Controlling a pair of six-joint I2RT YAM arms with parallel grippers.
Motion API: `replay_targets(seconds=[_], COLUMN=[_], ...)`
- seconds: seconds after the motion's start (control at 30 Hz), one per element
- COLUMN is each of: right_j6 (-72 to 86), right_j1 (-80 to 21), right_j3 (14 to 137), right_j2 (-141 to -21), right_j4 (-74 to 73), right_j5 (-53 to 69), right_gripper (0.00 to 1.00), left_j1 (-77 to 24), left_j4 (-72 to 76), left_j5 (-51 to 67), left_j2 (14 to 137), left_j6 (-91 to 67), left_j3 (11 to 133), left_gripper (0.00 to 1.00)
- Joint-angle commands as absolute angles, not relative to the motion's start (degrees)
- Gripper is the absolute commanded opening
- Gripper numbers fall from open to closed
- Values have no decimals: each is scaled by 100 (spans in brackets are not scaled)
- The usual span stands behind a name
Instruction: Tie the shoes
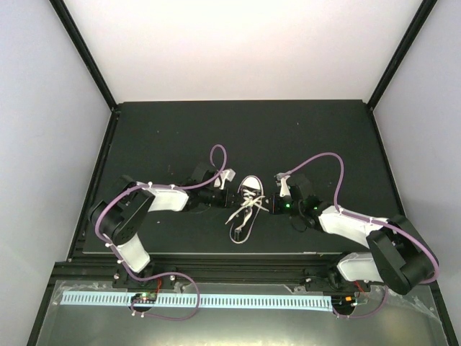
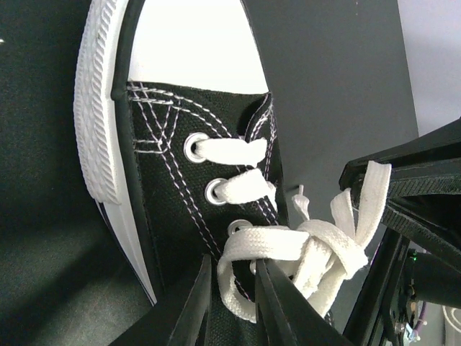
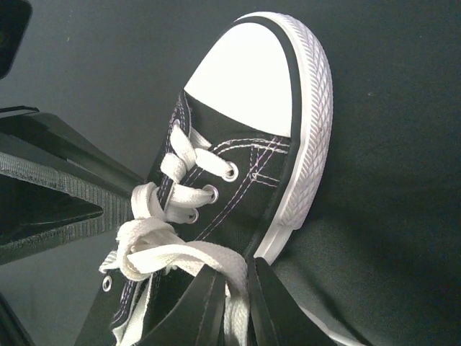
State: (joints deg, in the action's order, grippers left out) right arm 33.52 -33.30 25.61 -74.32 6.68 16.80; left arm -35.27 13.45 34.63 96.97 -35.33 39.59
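The black sneaker (image 1: 248, 196) with a white toe cap lies mid-table, toe pointing away; it also shows in the left wrist view (image 2: 173, 137) and the right wrist view (image 3: 245, 166). Its white laces are crossed into a knot (image 2: 337, 245) over the tongue, also seen in the right wrist view (image 3: 148, 238). My left gripper (image 1: 233, 197) is at the shoe's left side. Its jaws (image 2: 233, 259) stand narrowly apart with a lace loop (image 2: 234, 292) between them and a gap beside the left finger. My right gripper (image 1: 266, 207) is at the shoe's right side, shut (image 3: 238, 268) on a lace strand (image 3: 216, 256).
The shoe rests on a black mat (image 1: 180, 137) bounded by white walls and black corner posts. A loose lace end trails toward the shoe's heel (image 1: 238, 232). Purple cables loop over both arms. A white perforated strip (image 1: 216, 299) runs along the front rail.
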Motion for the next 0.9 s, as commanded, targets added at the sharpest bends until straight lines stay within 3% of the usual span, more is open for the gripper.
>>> replay_targets(seconds=[0.0, 0.17, 0.33, 0.6, 0.87], right_j6=[3305, 3297, 3323, 3534, 3630], right_j1=[-3311, -3307, -3308, -3288, -3123], right_j3=[2699, 2698, 2690, 2606, 2505], right_j2=[-7413, -7385, -7296, -7086, -7099], right_j4=[703, 693, 593, 275, 269], right_j5=[1605, 1574, 1389, 749, 752], right_gripper=[11, 6, 2, 2, 2], left_j1=[-3551, -3567, -3574, -3560, -3445], left_j4=[1406, 1325, 1415, 1411, 1132], left_j5=[3562, 3575, 3262, 1883, 1463], left_j2=[9867, 10009, 9855, 8891, 8587], left_j6=[-3537, -3506, -3547, -3629, -3552], left_j3=[4209, 4244, 4149, 3607, 3352], left_gripper=[18, 14, 2, 2, 1])
